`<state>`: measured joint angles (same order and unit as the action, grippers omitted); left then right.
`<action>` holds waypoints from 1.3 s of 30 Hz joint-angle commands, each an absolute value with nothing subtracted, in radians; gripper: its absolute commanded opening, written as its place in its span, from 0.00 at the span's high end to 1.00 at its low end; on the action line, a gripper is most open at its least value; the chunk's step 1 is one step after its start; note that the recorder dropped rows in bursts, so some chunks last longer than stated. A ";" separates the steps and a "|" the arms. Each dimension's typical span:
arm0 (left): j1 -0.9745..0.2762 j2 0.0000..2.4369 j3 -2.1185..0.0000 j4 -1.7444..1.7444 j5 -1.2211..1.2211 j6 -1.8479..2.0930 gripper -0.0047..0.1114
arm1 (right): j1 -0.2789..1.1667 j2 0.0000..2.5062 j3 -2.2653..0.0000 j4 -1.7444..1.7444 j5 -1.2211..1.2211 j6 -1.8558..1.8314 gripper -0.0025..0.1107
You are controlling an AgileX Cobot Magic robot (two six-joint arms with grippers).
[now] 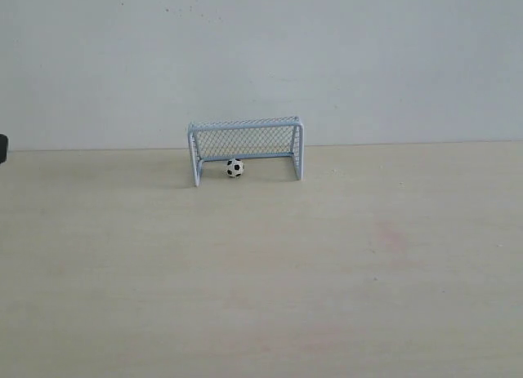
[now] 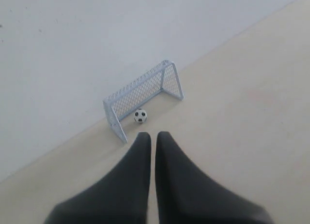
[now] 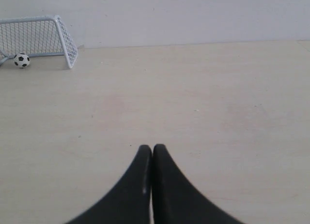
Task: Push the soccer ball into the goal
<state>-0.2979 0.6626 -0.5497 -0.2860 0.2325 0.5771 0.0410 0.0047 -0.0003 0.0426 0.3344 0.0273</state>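
The left gripper (image 2: 153, 137) has its two dark fingers drawn together with only a thin slit between them, holding nothing, and it hangs above the pale table (image 2: 242, 137) without touching anything. Well ahead of its tips, a little to one side of the line they point along, lies the soccer ball (image 2: 140, 116), apart from the fingers and resting on the table in the mouth of the goal (image 2: 138, 83). Beyond the ball stand the netting and then the plain wall. The right gripper (image 3: 151, 149) is likewise closed and empty, its tips touching, and it sits well back from the action: the ball (image 3: 21, 60) and the goal (image 3: 34, 35) lie far ahead of it and well off to one side. From the exterior view, which shows only a dark bit of a gripper at the left edge, the ball (image 1: 234, 168) sits between the posts of the goal (image 1: 245, 123), at or just inside the line. The push therefore looks done or very nearly so; at most a slight nudge deeper toward the net would settle it.
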 commanded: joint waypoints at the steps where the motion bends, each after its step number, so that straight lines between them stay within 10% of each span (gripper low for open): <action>1: -0.300 0.596 -0.543 -0.300 0.227 0.564 0.92 | 0.040 0.000 0.000 0.044 0.330 0.023 0.98; 39: -0.092 0.140 -0.461 -0.294 0.447 0.127 0.92 | 0.040 0.000 0.000 0.044 0.330 0.023 0.98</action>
